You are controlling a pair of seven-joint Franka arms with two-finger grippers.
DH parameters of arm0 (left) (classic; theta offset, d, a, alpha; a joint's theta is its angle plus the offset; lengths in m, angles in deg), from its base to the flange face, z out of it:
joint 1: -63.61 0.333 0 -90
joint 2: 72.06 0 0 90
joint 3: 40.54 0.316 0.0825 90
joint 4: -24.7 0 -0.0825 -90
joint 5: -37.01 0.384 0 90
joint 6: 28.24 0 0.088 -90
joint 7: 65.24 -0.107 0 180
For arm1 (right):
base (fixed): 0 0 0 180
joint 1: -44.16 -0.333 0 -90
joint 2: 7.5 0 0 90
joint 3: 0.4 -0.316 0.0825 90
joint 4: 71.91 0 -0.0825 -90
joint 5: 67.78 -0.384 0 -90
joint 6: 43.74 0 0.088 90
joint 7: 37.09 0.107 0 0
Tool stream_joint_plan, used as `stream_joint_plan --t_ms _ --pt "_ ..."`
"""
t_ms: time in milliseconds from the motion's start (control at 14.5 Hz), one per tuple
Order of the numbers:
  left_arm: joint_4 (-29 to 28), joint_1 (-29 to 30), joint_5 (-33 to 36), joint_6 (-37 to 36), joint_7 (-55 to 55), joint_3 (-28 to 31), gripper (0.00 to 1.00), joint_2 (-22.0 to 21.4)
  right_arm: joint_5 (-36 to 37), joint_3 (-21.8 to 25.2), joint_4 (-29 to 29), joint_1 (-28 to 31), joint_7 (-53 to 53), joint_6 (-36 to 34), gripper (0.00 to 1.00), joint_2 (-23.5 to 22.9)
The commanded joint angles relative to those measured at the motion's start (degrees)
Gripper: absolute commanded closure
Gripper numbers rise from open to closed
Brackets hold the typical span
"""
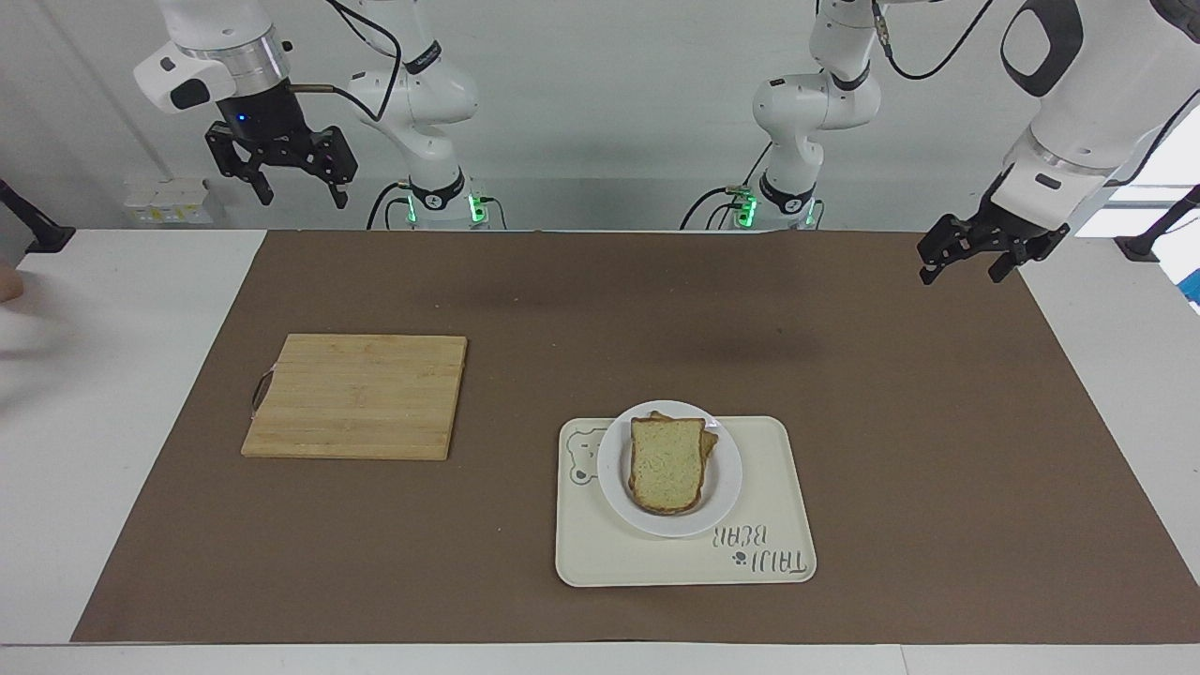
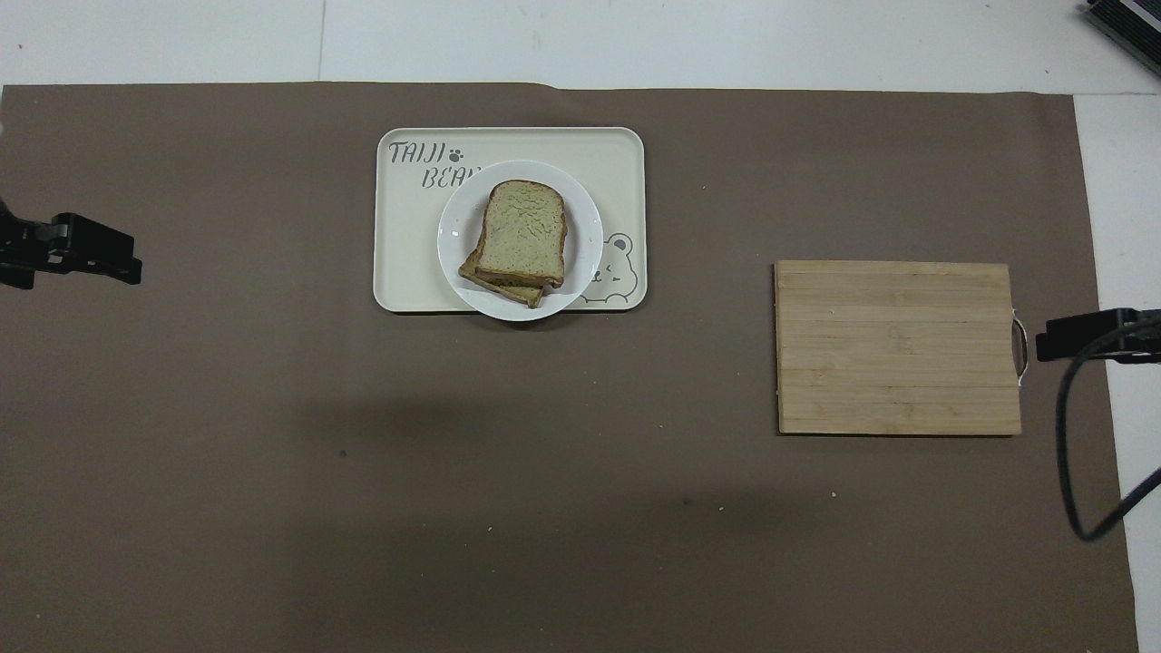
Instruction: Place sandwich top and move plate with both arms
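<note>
The sandwich top (image 1: 666, 461), a pale speckled slice with a brown crust, lies on another slice (image 1: 711, 439) on the small white plate (image 1: 724, 487). It also shows in the overhead view (image 2: 524, 231), on the plate (image 2: 453, 238). The plate stands on the cream tray (image 1: 656, 562). My left gripper (image 1: 961, 272) is open and empty, raised over the mat's edge at the left arm's end; only its tip shows in the overhead view (image 2: 127, 261). My right gripper (image 1: 302, 199) is open and empty and waits high up at the right arm's end.
A wooden cutting board (image 1: 361, 394) with a small handle lies on the brown mat (image 1: 562, 300) toward the right arm's end, also in the overhead view (image 2: 898, 345). The tray (image 2: 408, 272) carries a bear drawing and lettering. A black cable (image 2: 1079, 472) hangs beside the board.
</note>
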Motion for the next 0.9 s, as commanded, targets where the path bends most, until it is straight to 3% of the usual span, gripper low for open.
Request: stream_joint_plan --t_ms 0,829 --pt "-4.24 -0.68 1.27 0.44 -0.88 0.53 0.00 -3.70 -1.33 0.22 0.96 0.28 -1.14 0.48 0.00 0.84" --pt "-4.51 -0.33 0.83 0.09 -0.79 0.44 0.00 -3.79 -1.24 0.22 0.96 0.28 -1.14 0.48 0.00 0.84"
